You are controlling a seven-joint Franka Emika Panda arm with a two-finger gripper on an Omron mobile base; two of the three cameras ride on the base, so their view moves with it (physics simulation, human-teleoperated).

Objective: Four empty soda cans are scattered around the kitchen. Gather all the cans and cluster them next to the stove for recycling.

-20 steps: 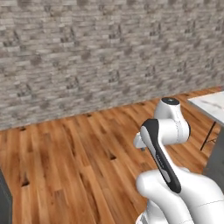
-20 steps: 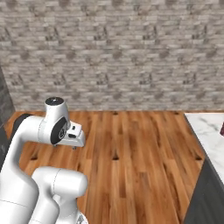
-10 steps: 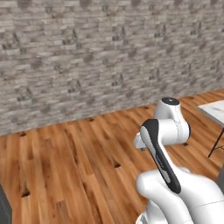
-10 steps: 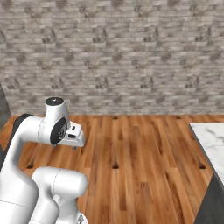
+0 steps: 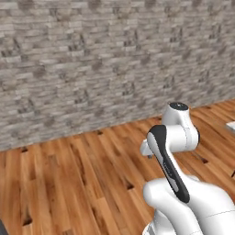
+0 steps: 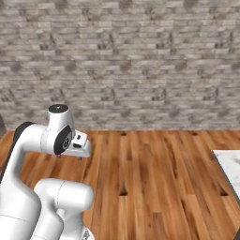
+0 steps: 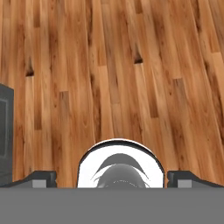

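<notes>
The soda cans and the stove are out of view. My gripper point(image 7: 113, 178) points down at the bare wood floor, open, with nothing between its dark fingertips point(image 7: 43, 177). The arm is folded up close over the base. Its white hand point(image 6: 78, 146) hangs by the wrist in the right base view, and the same hand point(image 5: 147, 149) pokes out to the left of the wrist in the left base view.
A grey brick wall point(image 6: 131, 65) runs across the back, with wood floor point(image 5: 78, 174) in front of it. A white marble counter corner point(image 6: 229, 169) comes in at the right, and its tip point(image 5: 231, 126) also appears at the left base view's edge. A dark grey cabinet point(image 7: 5, 131) stands at the hand view's left.
The whole picture has shifted, so the base has moved: the marble counter slides toward the right edge in both base views. The arm keeps its folded pose and the gripper stays open.
</notes>
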